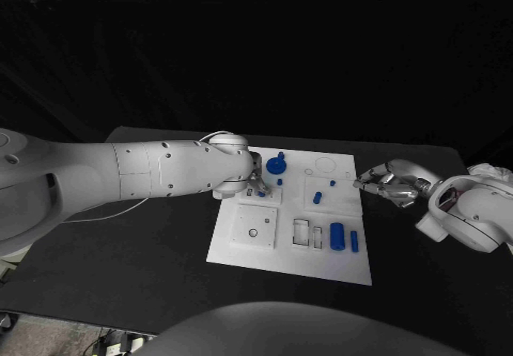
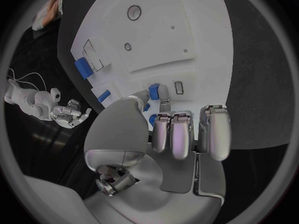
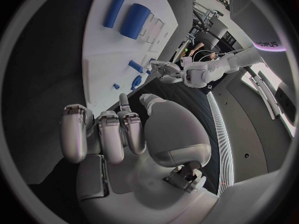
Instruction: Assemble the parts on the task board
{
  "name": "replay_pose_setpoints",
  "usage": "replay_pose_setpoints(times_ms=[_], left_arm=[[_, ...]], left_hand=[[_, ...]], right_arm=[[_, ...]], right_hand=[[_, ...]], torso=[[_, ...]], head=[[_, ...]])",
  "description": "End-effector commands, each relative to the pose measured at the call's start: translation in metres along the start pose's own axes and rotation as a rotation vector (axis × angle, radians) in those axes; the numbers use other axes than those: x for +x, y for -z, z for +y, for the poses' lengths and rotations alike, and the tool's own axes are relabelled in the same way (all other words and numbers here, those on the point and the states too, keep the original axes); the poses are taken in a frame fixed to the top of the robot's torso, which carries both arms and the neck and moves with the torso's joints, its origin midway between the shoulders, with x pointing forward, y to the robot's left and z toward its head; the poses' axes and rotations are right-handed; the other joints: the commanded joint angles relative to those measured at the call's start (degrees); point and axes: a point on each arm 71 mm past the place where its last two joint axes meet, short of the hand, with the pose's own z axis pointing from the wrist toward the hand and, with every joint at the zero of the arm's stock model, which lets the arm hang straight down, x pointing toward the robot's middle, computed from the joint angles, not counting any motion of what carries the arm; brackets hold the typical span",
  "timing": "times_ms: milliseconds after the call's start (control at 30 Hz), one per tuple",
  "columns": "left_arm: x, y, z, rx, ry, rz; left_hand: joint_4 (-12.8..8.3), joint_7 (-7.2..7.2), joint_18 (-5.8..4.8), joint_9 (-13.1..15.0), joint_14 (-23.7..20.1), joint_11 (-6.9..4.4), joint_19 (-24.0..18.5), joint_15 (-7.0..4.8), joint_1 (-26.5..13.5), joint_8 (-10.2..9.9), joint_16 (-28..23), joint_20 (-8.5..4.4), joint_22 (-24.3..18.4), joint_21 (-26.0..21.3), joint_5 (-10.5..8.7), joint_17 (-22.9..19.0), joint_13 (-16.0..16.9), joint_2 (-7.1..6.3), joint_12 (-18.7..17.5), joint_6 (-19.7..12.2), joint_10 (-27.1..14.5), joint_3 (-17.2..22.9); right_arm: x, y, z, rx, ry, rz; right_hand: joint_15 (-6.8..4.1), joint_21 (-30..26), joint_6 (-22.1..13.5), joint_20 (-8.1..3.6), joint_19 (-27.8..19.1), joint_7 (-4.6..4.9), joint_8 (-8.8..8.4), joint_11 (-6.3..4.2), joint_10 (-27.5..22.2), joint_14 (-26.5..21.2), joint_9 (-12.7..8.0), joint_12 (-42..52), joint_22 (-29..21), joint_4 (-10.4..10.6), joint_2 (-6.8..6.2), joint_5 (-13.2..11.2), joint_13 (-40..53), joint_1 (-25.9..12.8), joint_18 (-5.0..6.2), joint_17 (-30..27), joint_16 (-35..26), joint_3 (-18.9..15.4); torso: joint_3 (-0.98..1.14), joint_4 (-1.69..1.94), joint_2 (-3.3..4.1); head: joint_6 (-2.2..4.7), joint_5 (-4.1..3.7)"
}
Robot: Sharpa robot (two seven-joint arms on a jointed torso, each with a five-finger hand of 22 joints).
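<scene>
— Black table (image 1: 128, 259), white task board (image 1: 246, 252) mid-table. Left hand (image 1: 252, 182)?
— Over the board's far-left corner, seemingly pinching a small blue part (image 2: 154, 91).
— Right hand (image 1: 387, 182)?
— Just off the board's right edge, fingers closed, empty.

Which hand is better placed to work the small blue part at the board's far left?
Left, probably. The left hand is already over the board, fingertips at that small blue part. The right hand hangs off the board's right edge, holding nothing.
</scene>
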Motion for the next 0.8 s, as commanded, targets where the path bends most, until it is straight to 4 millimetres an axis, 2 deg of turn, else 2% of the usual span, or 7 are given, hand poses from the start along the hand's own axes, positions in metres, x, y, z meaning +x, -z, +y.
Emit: replay_pose_setpoints(times_ms=[33,233,600,800], left_arm=[[0.0017,0.0002,-0.0003,-0.019,-0.005,0.019],[0.0023,0.0,-0.0015,-0.016,-0.001,0.027],[0.0019,-0.0025,0.0002,-0.033,0.001,0.029],[0.0018,-0.0033,0.002,-0.038,0.002,0.027]], left_hand=[[-0.03,0.23,0.11,-0.09,6.13,0.33,1.24,0.47,-0.87,-0.46,0.14,0.36,8.12,-0.21,-0.65,15.09,15.09,0.03,0.14,0.19,5.95,-0.84],[0.02,0.28,0.13,-0.08,6.13,0.4,1.2,0.53,-1.64,-0.85,0.14,0.42,8.1,-0.28,-1.33,15.09,15.09,0.26,0.14,0.41,5.95,-1.75],[0.03,0.3,0.14,-0.09,6.13,0.41,1.18,0.55,-1.79,-0.99,0.14,0.43,8.09,-0.3,-1.46,15.09,15.09,0.37,0.14,0.41,5.95,-1.95],[0.01,0.51,0.15,-0.18,6.13,0.56,1.16,0.65,-2.31,-1.71,0.14,0.51,8.09,-0.34,-1.69,15.09,15.09,0.7,0.14,-0.14,5.95,-2.61]], right_arm=[[0.0023,-0.0005,-0.0003,0.002,-0.005,0.02],[0.003,-0.0007,-0.0009,0.004,-0.007,0.021],[0.0038,-0.0008,-0.0014,0.004,-0.008,0.022],[0.0037,-0.0004,-0.0021,0.006,-0.009,0.023]], right_hand=[[0.29,-0.32,0.33,0.1,-0.49,0.17,-0.25,0.39,5.86,5.98,0.07,0.22,11.41,-0.09,-0.23,0.29,15.07,0.42,0.62,15.09,0.2,0.29],[0.29,-0.32,0.33,0.1,-0.49,0.17,-0.25,0.39,5.86,5.98,0.07,0.22,11.41,-0.09,-0.23,0.29,15.07,0.42,0.62,15.09,0.2,0.29],[0.3,-0.36,0.37,0.11,-0.53,0.18,-0.24,0.41,5.86,5.98,0.08,0.22,11.39,-0.13,-0.26,0.26,15.07,0.46,0.63,15.09,0.2,0.34],[0.3,-0.36,0.37,0.11,-0.53,0.18,-0.24,0.41,5.86,5.98,0.08,0.22,11.39,-0.13,-0.26,0.26,15.07,0.46,0.63,15.09,0.2,0.34]], torso=[[0.0,-0.04,0.0],[-0.02,-0.01,-0.02],[-0.01,-0.04,-0.02],[-0.02,0.03,-0.02]], head=[[0.0,0.02],[0.0,0.06],[0.0,0.04],[0.0,-0.08]])
